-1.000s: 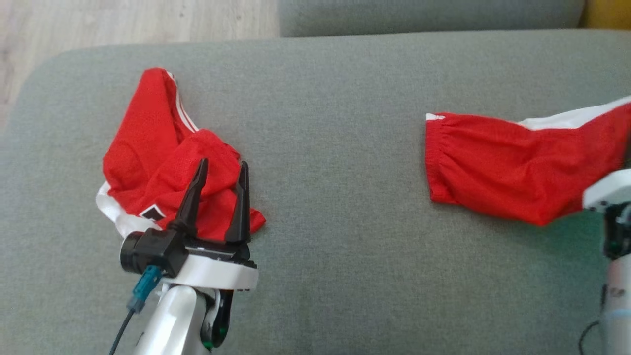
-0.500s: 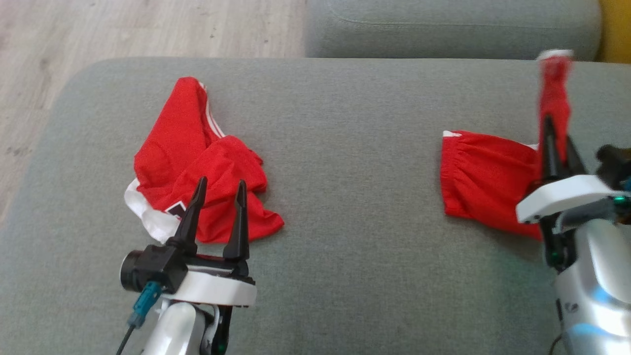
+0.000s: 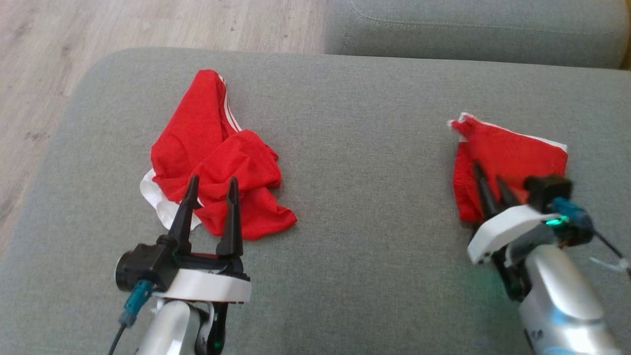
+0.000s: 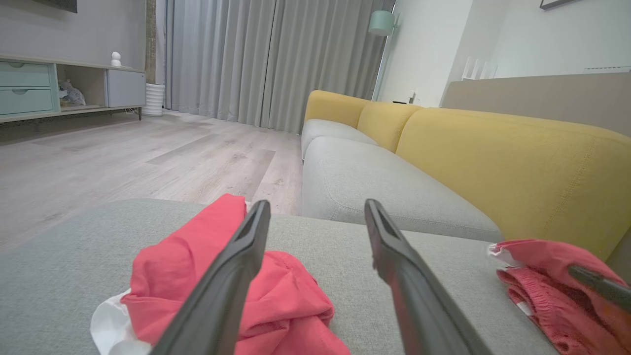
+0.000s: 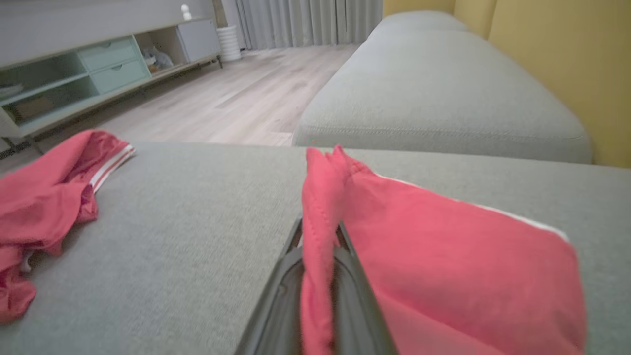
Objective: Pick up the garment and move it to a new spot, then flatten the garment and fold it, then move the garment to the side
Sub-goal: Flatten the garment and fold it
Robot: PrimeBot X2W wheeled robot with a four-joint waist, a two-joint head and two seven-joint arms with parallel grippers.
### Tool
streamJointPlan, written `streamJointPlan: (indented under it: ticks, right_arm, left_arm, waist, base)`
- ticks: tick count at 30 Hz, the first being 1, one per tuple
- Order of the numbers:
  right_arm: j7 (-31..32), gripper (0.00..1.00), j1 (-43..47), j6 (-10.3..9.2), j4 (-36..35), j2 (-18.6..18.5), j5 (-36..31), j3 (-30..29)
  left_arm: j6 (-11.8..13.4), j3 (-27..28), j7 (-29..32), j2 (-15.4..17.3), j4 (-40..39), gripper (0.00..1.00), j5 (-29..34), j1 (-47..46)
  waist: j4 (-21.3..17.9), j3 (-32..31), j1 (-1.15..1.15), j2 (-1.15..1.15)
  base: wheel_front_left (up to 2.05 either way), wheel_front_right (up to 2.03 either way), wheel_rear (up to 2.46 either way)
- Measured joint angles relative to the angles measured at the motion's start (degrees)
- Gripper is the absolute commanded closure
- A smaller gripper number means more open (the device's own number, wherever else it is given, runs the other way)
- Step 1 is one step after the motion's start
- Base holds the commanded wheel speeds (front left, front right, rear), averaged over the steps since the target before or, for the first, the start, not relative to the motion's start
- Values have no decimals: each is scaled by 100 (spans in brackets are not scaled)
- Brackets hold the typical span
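A: Where does the red mesh garment with the white edging lie?

B: On the right part of the wide grey fabric cushion. It is doubled over into a rough wedge, with the white border showing along its far edge. Its left end is gathered up into a narrow peak.

A: What has hold of that end?

B: The right pincer. Its two dark fingers are clenched on a pinch of the red cloth. In the right wrist view the fabric rises from between them as a thin upright fold.

A: And the left pincer?

B: Released, with its fingers spread wide and nothing between them. It is over the left part of the cushion. Its tips reach across the near edge of a second, crumpled red garment with white stripes. Whether they touch that cloth cannot be told.

A: How do the two garments lie to each other?

B: Well apart, with bare grey cushion between them.

A: What surrounds the cushion?

B: A second grey seat cushion lies beyond it and a pale wooden floor shows at the far left. The left wrist view shows a yellow sofa back.
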Motion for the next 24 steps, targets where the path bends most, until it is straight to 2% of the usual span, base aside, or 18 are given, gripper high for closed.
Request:
streamJointPlan:
  ticks: [3,4,5,10,14,19,24]
  right_arm:
    - [142,100,7,0,166,-10,3,336]
    - [145,58,7,0,190,-10,15,430]
    - [208,0,6,0,213,-9,79,516]
    - [233,0,6,0,204,-10,232,798]
    - [76,0,5,0,-16,-12,376,723]
    - [-269,0,6,0,-592,9,555,-62]
    - [-454,0,132,0,-1392,134,211,-858]
  left_arm:
    - [-1,15,0,18,1,0,53,-18]
    - [-2,26,0,25,3,0,69,-39]
    - [-2,45,0,33,3,0,90,-67]
    - [-10,118,0,52,-3,0,102,-190]
    - [-51,140,0,48,-11,0,103,-209]
    - [-108,58,0,38,-58,0,111,-205]
    - [-105,29,0,30,-110,0,112,-186]
  waist:
    - [-41,12,0,0]
    - [-59,17,0,0]
    - [-84,17,0,0]
    - [-218,7,0,0]
    - [-399,-18,0,0]
    - [-644,-83,0,0]
    - [-890,-128,0,0]
  base:
    - [0,0,0]
    - [0,0,0]
    - [0,0,0]
    - [0,0,0]
    - [0,0,0]
    - [0,0,0]
    - [0,0,0]
